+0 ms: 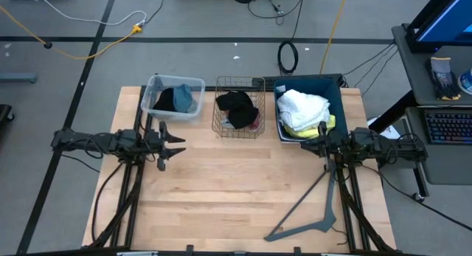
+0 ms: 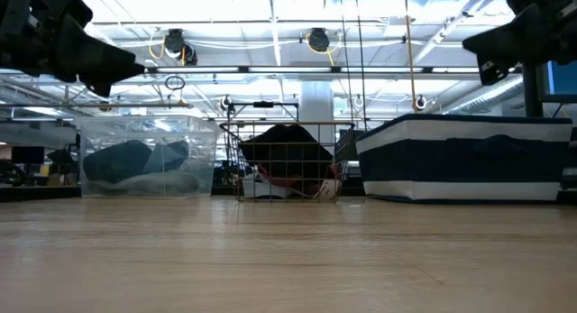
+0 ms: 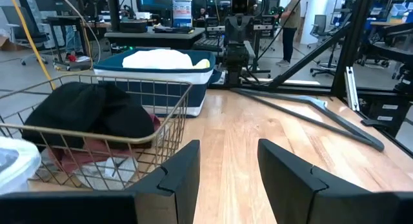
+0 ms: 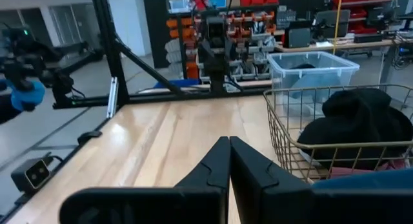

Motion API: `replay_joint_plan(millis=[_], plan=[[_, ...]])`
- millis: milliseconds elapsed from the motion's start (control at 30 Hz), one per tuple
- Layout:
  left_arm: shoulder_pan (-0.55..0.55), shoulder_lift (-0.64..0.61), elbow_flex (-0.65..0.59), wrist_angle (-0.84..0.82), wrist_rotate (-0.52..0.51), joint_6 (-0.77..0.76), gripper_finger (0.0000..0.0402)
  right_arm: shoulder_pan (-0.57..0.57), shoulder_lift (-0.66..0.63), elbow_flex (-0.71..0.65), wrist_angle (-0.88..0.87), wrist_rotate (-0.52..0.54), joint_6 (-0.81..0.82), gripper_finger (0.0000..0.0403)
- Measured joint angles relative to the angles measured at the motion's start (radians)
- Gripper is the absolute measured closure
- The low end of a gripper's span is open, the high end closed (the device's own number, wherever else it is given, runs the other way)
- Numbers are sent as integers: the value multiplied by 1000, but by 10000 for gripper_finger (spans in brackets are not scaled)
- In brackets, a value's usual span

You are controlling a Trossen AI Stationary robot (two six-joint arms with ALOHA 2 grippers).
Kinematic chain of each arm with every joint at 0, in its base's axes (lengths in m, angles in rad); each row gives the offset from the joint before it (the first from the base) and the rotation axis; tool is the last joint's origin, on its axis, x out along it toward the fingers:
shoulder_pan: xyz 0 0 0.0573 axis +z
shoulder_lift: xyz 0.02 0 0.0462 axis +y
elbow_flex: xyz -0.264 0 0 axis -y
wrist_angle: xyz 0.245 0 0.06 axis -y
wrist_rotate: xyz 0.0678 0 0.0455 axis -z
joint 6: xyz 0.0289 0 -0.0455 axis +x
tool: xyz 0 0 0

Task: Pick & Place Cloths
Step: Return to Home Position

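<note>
The cloths lie in three containers along the table's far edge. A blue-grey cloth and a black one fill the clear plastic bin. A black cloth on a maroon one lies in the wire basket. White cloth over yellow cloth sits in the dark blue bin. My left gripper hovers open, level, near the clear bin, with nothing between its fingers. My right gripper is shut and empty in front of the blue bin.
A grey clothes hanger lies on the wooden table at the near right. The middle and near left of the tabletop are bare wood. Cables and a desk with a keyboard lie beyond the table.
</note>
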Motion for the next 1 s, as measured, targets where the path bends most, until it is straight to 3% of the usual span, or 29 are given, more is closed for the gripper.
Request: replay_joint_plan(millis=[167,500,1000], plan=[[0,-53,-36,8,0,-18,245,0,-15,-6,-2,-1,6,402],[0,-65,-41,45,-1,62,245,0,-15,-164,196,0,-13,402],[0,-64,-41,46,-1,58,245,0,-15,-170,205,-4,-27,403]])
